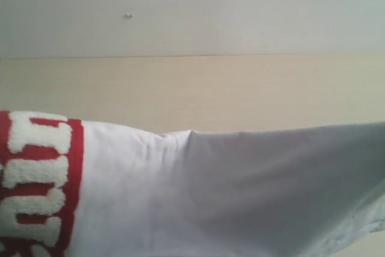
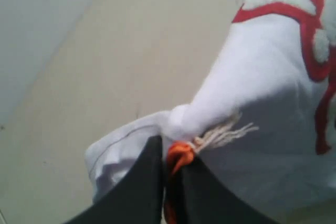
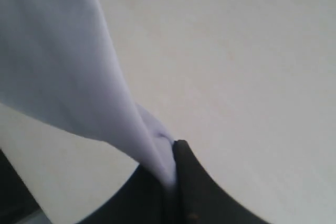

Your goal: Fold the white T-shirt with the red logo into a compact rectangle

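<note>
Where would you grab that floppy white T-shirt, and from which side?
Probably at two far-apart edges, each approached from its outer end, as now: the left claw pinches the T-shirt beside its orange tag, the right claw a bunched edge. Limp cloth spreads flat only between two pinches.

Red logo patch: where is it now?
The long red fuzzy patch with white letters sits at the exterior view's lower-left edge, on the white cotton T-shirt.
</note>
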